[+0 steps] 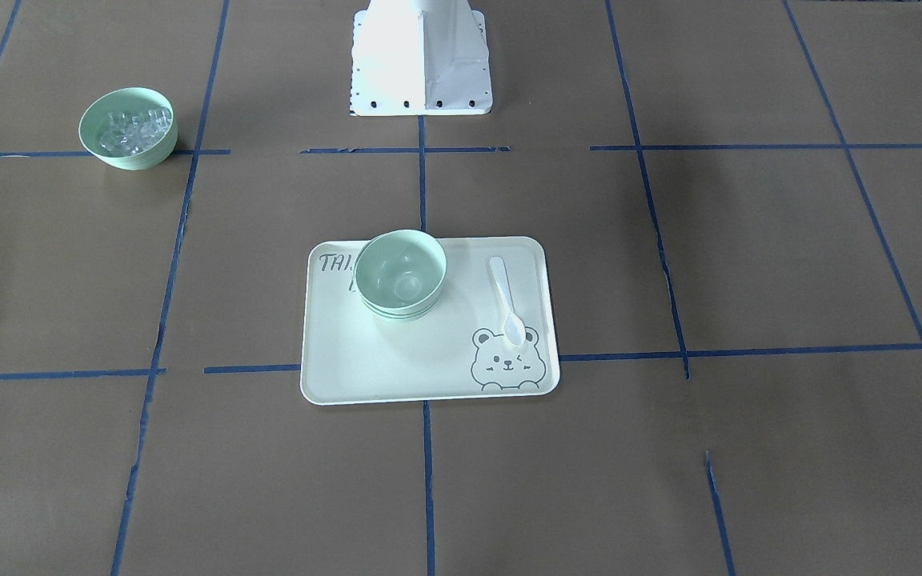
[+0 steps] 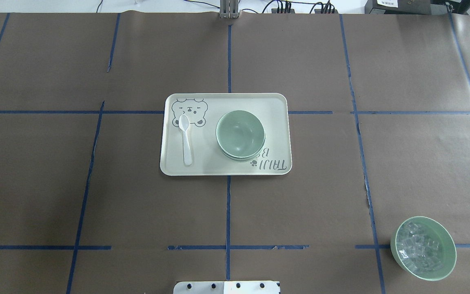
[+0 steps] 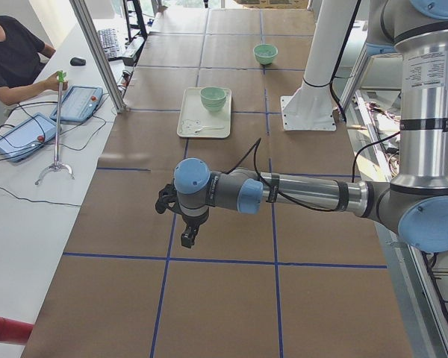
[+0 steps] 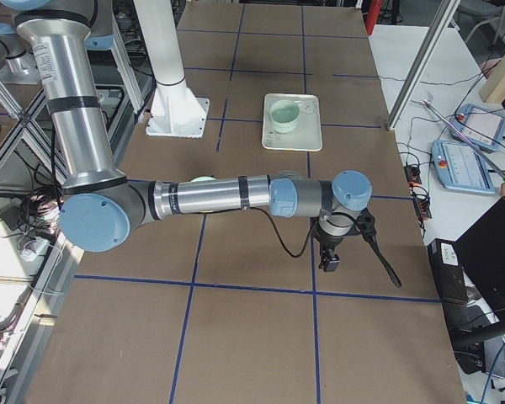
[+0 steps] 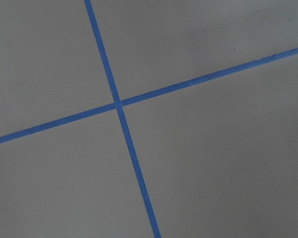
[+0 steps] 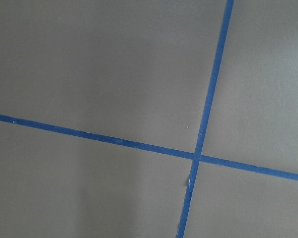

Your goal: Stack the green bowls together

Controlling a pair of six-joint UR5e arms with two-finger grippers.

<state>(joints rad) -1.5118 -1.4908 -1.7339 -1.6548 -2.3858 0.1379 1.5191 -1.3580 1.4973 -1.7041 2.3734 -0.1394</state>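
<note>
The green bowls point(image 1: 399, 274) sit nested in one stack on the pale bear-print tray point(image 1: 429, 376), toward its side nearer the robot; the stack also shows in the overhead view point(image 2: 240, 134). Both arms hang far from it over bare table. My left gripper point(image 3: 188, 237) shows only in the exterior left view, pointing down, so I cannot tell whether it is open or shut. My right gripper point(image 4: 328, 263) shows only in the exterior right view, and I cannot tell its state either. Both wrist views show only brown paper and blue tape.
A white spoon point(image 1: 507, 300) lies on the tray beside the stack. A separate green bowl of clear ice-like cubes point(image 2: 423, 248) stands near the robot's right side. The white robot base point(image 1: 421, 56) is at the table's edge. An operator point(image 3: 7, 52) sits at a side desk.
</note>
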